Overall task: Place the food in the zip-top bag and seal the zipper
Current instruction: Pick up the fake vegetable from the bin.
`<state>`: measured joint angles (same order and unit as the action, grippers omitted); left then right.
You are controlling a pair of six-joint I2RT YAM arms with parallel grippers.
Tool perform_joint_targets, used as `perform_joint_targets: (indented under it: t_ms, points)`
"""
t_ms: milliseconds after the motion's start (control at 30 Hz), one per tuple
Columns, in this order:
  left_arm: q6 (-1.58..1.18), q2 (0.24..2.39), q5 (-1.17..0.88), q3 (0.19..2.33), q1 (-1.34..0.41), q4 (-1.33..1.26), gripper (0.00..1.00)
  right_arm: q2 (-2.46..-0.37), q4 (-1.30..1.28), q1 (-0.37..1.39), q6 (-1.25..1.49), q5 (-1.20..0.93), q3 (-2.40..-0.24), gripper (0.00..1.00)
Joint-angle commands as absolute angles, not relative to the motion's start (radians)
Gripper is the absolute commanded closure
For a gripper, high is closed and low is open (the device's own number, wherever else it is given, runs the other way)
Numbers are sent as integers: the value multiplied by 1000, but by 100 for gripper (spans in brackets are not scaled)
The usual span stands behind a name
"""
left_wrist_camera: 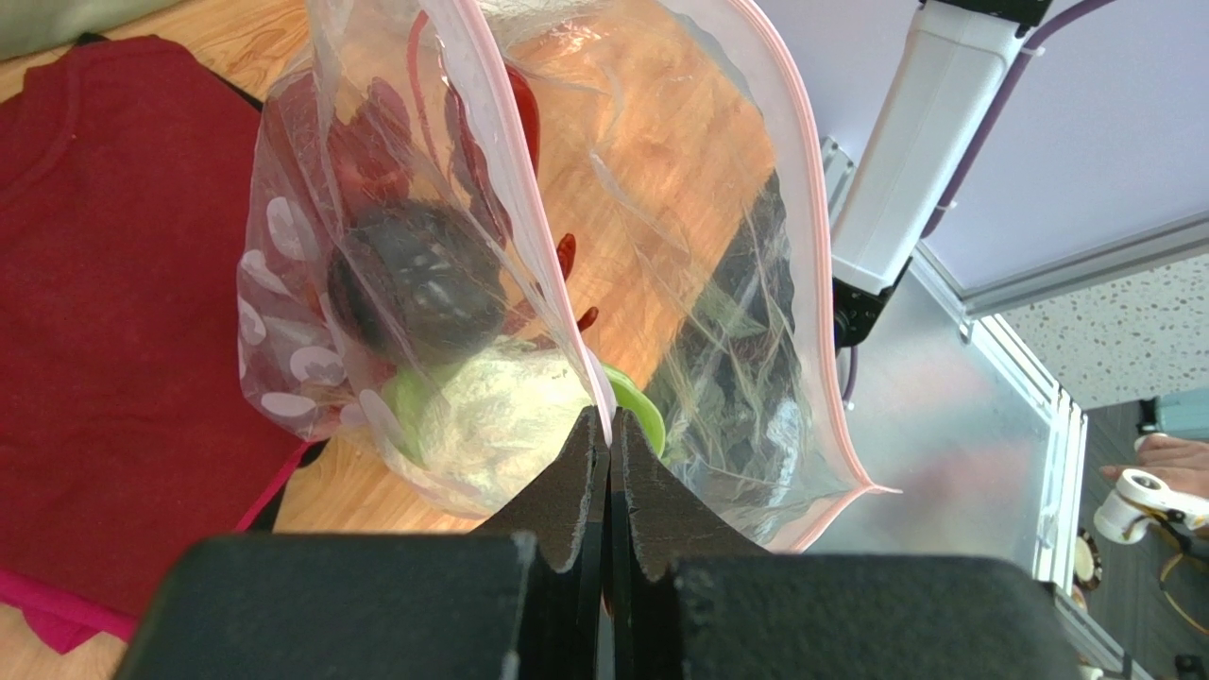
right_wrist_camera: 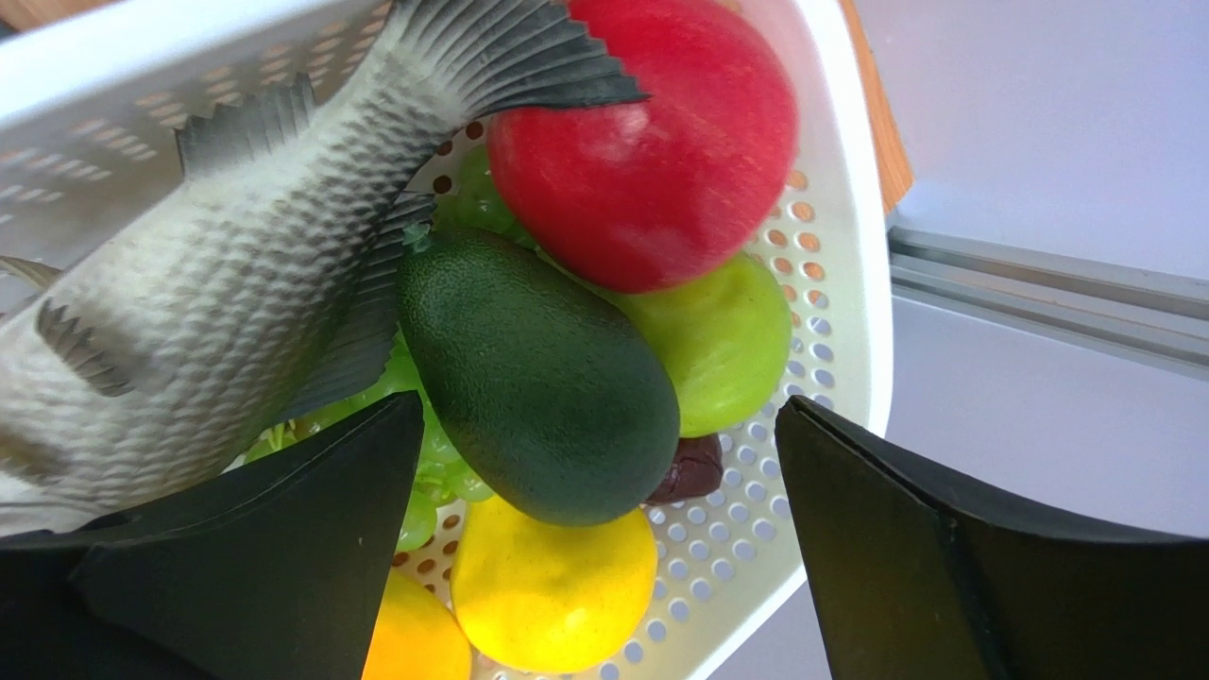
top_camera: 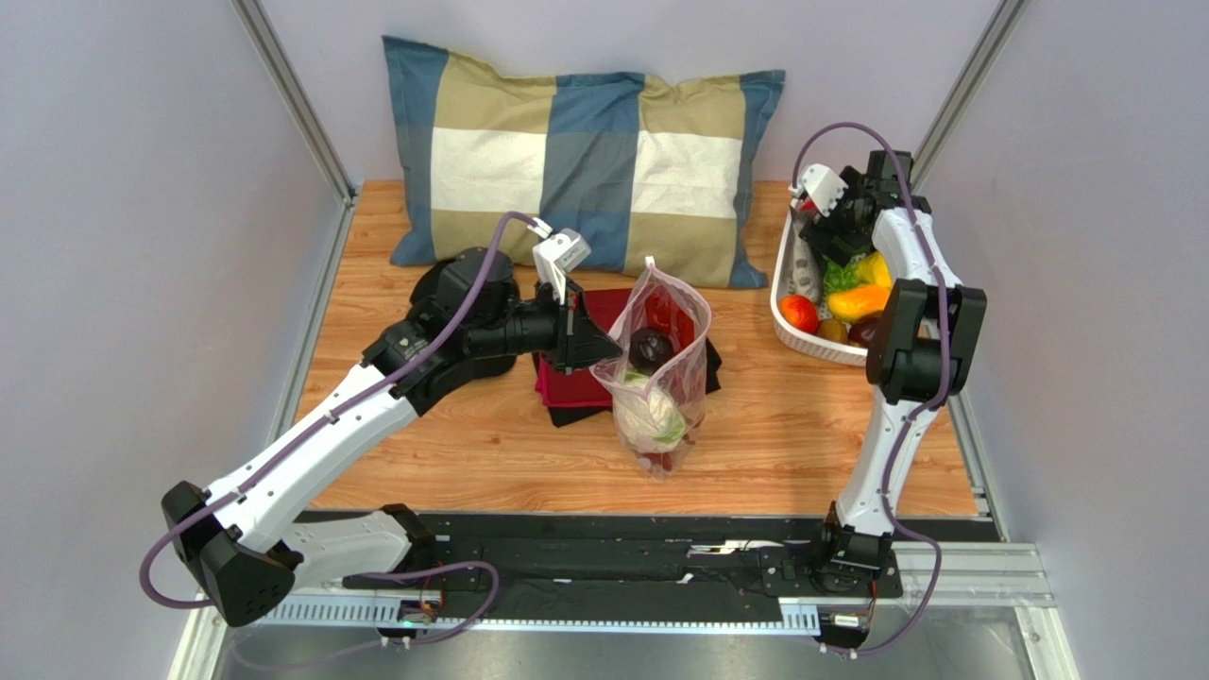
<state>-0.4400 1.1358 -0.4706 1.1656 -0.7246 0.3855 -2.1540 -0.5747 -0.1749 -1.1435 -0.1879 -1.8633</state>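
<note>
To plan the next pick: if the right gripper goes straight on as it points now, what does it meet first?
Probably the dark green avocado, centred between the fingers of the open right gripper, in the white basket. The grey fish lies just left; depth is unclear.

Wooden table point(top_camera: 426, 456) with pillow point(top_camera: 582, 156), red cloth point(top_camera: 608, 306), white basket point(top_camera: 779, 301).

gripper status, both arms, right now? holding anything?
Left gripper: shut on the rim of the zip-top bag.
Right gripper: open, holding nothing, above the white basket.
</note>
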Motion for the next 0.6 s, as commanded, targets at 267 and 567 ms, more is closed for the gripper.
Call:
perform_joint_targets:
  t_ms: [267, 567]
  points:
    - [-426, 1135, -494, 1151, -712, 354, 100, -2210, -517, -164, -1216, -163, -1882, 16]
    - [-433, 1134, -492, 1154, -712, 350, 100, -2076, -548, -172, -1194, -190, -1832, 51]
